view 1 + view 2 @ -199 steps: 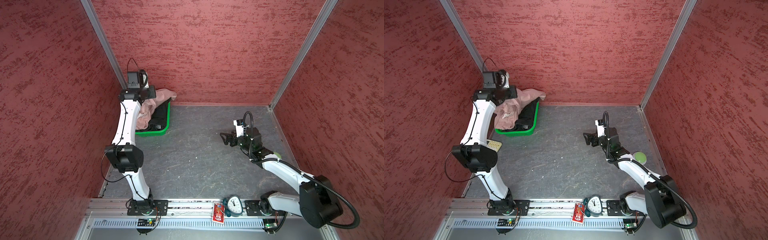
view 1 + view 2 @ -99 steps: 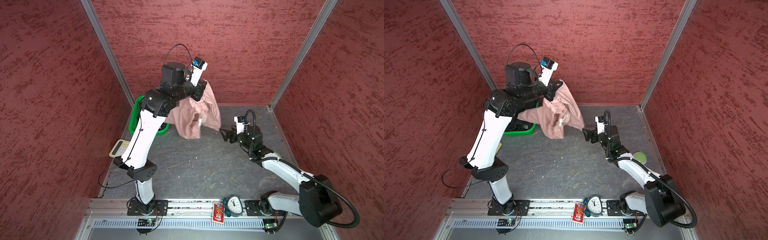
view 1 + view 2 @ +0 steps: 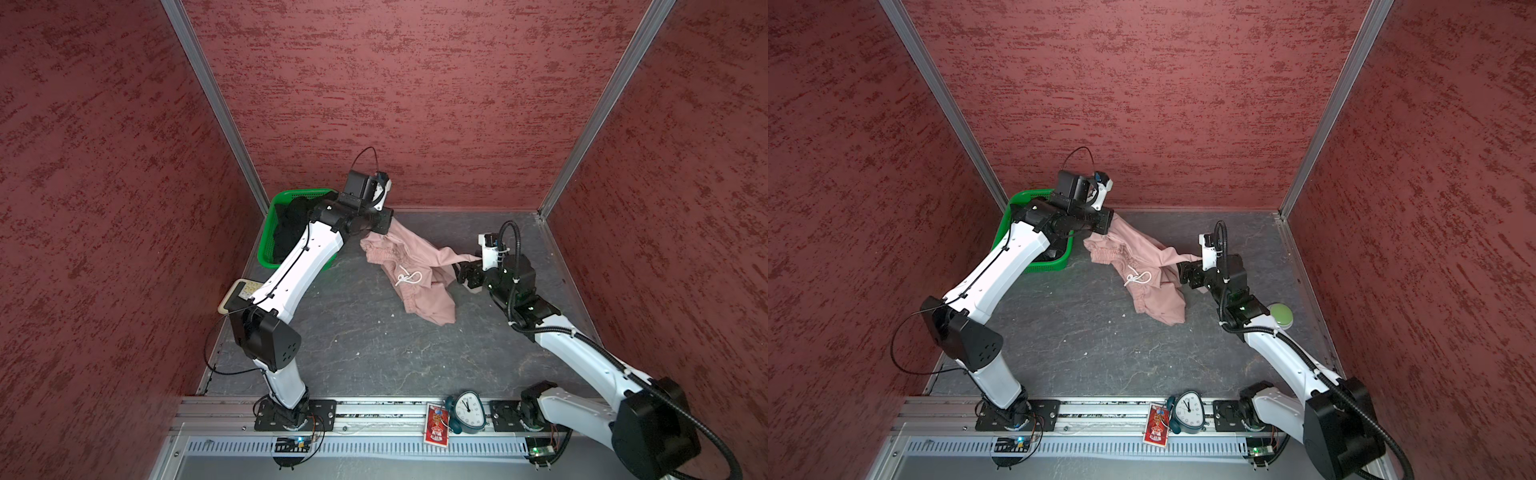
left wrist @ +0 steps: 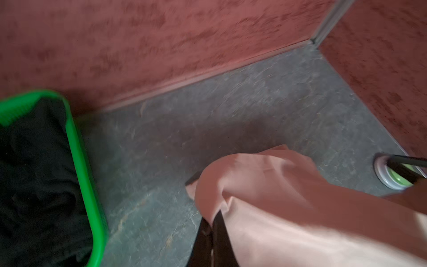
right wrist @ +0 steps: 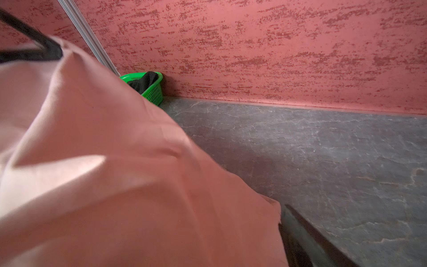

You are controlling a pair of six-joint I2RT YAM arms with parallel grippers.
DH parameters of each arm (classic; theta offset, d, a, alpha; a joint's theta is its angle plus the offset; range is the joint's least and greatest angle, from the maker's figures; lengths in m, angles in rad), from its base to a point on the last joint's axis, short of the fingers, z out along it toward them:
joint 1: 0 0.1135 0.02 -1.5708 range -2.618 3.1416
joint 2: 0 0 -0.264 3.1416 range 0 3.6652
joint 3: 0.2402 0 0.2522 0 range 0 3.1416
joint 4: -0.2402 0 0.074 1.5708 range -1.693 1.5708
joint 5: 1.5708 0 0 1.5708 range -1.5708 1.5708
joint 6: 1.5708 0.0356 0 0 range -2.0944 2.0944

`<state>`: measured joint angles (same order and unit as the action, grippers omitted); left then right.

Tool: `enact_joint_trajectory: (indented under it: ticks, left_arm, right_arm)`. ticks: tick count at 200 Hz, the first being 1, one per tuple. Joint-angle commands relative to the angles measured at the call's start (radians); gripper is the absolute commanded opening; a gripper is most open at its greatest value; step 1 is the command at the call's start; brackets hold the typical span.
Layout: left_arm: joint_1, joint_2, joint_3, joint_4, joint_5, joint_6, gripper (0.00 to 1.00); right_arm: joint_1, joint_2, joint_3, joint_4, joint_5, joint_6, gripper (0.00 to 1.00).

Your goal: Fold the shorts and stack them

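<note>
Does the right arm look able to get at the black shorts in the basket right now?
Probably not. The black shorts sit in the green basket in the far left corner, partly under the left arm, with the pink shorts stretched across the way.

The dark grey, stone-patterned bench (image 3: 374, 353) carries a bright green perforated plastic basket (image 3: 266, 257) in its far left corner. The lower folds of the dusty pink cloth shorts (image 3: 428, 299) rest near its middle. A cream keypad device (image 3: 237, 291) lies at its left edge, and a round pale-green disc (image 3: 1280, 314) near its right edge.
</note>
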<state>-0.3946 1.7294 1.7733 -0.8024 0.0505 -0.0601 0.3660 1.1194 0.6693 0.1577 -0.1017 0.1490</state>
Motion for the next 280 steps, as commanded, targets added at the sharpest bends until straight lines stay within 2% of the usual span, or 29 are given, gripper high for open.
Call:
enact_joint_trajectory:
  ticks: [1, 4, 17, 22, 25, 30, 33, 34, 37, 52, 69, 101, 126, 154, 169, 189, 199, 205, 216, 220, 221, 224, 237, 280]
  left_arm:
    - [0.117, -0.084, -0.139, 0.165, 0.066, -0.160, 0.27]
    - [0.129, -0.088, -0.157, 0.174, 0.070, -0.165, 0.34]
    - [0.175, -0.101, -0.227, 0.214, 0.107, -0.161, 0.36]
    - [0.188, -0.108, -0.254, 0.230, 0.122, -0.159, 0.42]
    - [0.195, -0.112, -0.269, 0.239, 0.127, -0.160, 0.50]
    - [0.206, -0.117, -0.285, 0.246, 0.134, -0.164, 0.71]
    - [0.211, -0.119, -0.293, 0.247, 0.140, -0.165, 0.92]
    - [0.214, -0.121, -0.296, 0.248, 0.142, -0.165, 0.97]
    - [0.219, -0.122, -0.304, 0.249, 0.143, -0.167, 1.00]
    - [0.242, -0.132, -0.315, 0.228, 0.138, -0.173, 0.99]
    - [0.252, -0.155, -0.325, 0.205, 0.115, -0.172, 0.99]
    - [0.214, -0.232, -0.400, 0.178, 0.153, -0.162, 0.99]
    - [0.153, -0.296, -0.518, 0.169, 0.141, -0.194, 0.99]
    - [0.139, -0.365, -0.671, 0.189, 0.118, -0.257, 0.99]
    - [0.138, -0.398, -0.740, 0.203, 0.116, -0.276, 0.99]
    - [0.130, -0.430, -0.796, 0.215, 0.120, -0.290, 0.99]
    - [0.120, -0.444, -0.814, 0.219, 0.122, -0.289, 0.99]
    - [0.113, -0.452, -0.824, 0.217, 0.114, -0.289, 0.99]
    - [0.098, -0.471, -0.849, 0.216, 0.100, -0.284, 0.99]
    - [0.096, -0.478, -0.858, 0.216, 0.096, -0.282, 0.99]
    - [0.096, -0.479, -0.859, 0.216, 0.094, -0.281, 0.99]
    - [0.094, -0.485, -0.868, 0.215, 0.091, -0.279, 0.99]
    - [0.094, -0.506, -0.901, 0.213, 0.070, -0.279, 0.99]
    - [0.090, -0.562, -0.954, 0.248, 0.091, -0.265, 0.99]
  right_arm:
    - [0.007, 0.014, 0.024, -0.080, 0.011, -0.005, 0.88]
    - [0.007, 0.019, 0.031, -0.088, 0.004, -0.003, 0.88]
    - [0.008, 0.047, 0.078, -0.144, -0.049, -0.006, 0.86]
    - [0.010, 0.063, 0.102, -0.174, -0.084, -0.007, 0.85]
    - [0.012, 0.070, 0.119, -0.197, -0.110, -0.010, 0.85]
    - [0.016, 0.087, 0.145, -0.229, -0.161, -0.017, 0.84]
    - [0.020, 0.096, 0.160, -0.246, -0.186, -0.022, 0.84]
    - [0.023, 0.099, 0.165, -0.253, -0.193, -0.023, 0.84]
    - [0.030, 0.106, 0.178, -0.270, -0.209, -0.025, 0.84]
    - [0.089, 0.143, 0.223, -0.350, -0.230, -0.057, 0.83]
    - [0.175, 0.192, 0.256, -0.448, -0.179, -0.127, 0.83]
    - [0.274, 0.311, 0.318, -0.560, -0.120, -0.177, 0.79]
    - [0.326, 0.329, 0.354, -0.590, 0.118, -0.186, 0.81]
    - [0.327, 0.312, 0.352, -0.621, 0.307, -0.159, 0.84]
    - [0.326, 0.316, 0.333, -0.616, 0.385, -0.142, 0.84]
    - [0.323, 0.329, 0.317, -0.536, 0.402, -0.127, 0.83]
    - [0.323, 0.353, 0.319, -0.492, 0.393, -0.124, 0.78]
    - [0.321, 0.363, 0.323, -0.470, 0.389, -0.124, 0.70]
    - [0.321, 0.373, 0.341, -0.450, 0.389, -0.125, 0.49]
    - [0.320, 0.373, 0.353, -0.453, 0.390, -0.126, 0.33]
    - [0.320, 0.373, 0.353, -0.453, 0.390, -0.126, 0.33]
    - [0.320, 0.371, 0.360, -0.456, 0.390, -0.126, 0.24]
    - [0.315, 0.346, 0.380, -0.466, 0.385, -0.135, 0.00]
    - [0.281, 0.189, 0.491, -0.594, 0.394, -0.204, 0.00]
